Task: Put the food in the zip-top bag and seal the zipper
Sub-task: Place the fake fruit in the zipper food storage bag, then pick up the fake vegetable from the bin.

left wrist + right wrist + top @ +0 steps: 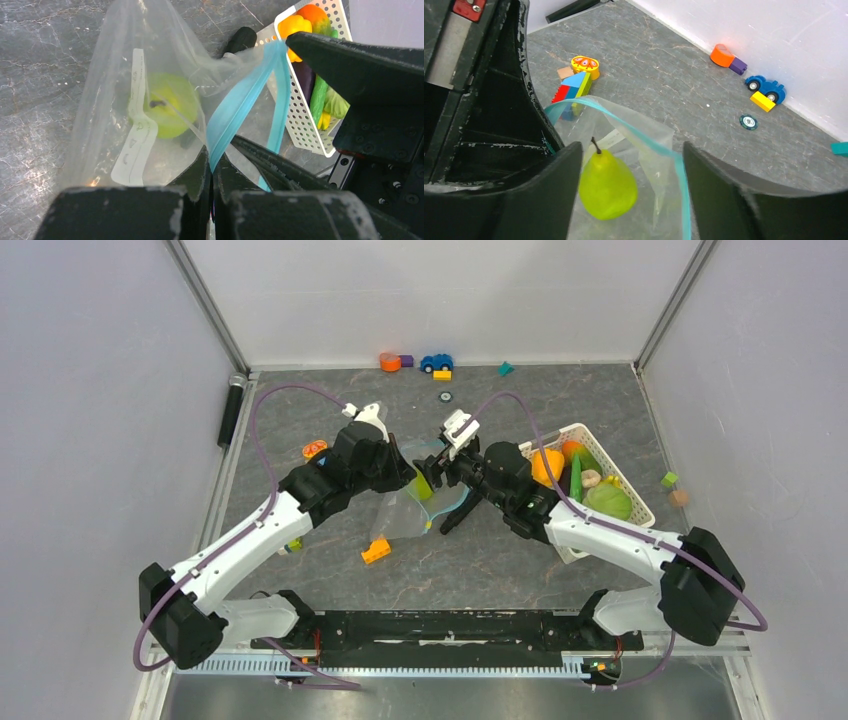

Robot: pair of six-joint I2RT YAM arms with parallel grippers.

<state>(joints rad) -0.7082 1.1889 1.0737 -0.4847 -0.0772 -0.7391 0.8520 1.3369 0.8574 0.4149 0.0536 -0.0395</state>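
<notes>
Left hand [210, 172] was pressed together, pinching the zipper [240, 107] of the zip-top bag [95, 90] at lower centre of its view. Right hand [630, 152] was spread; green pear [606, 182] lay inside the bag, between its fingers.

Right gripper [629, 155] is hanging with its fingers spread wide over the zip-top bag [651, 172]. A green pear [607, 186] is sitting between them, nearer the finger at frame left, inside the loop of the teal zipper [634, 126]. Left gripper [541, 135] is filling the left side and meeting the zipper. A blue toy car [765, 87] and coloured blocks [574, 89] are lying beyond.
</notes>
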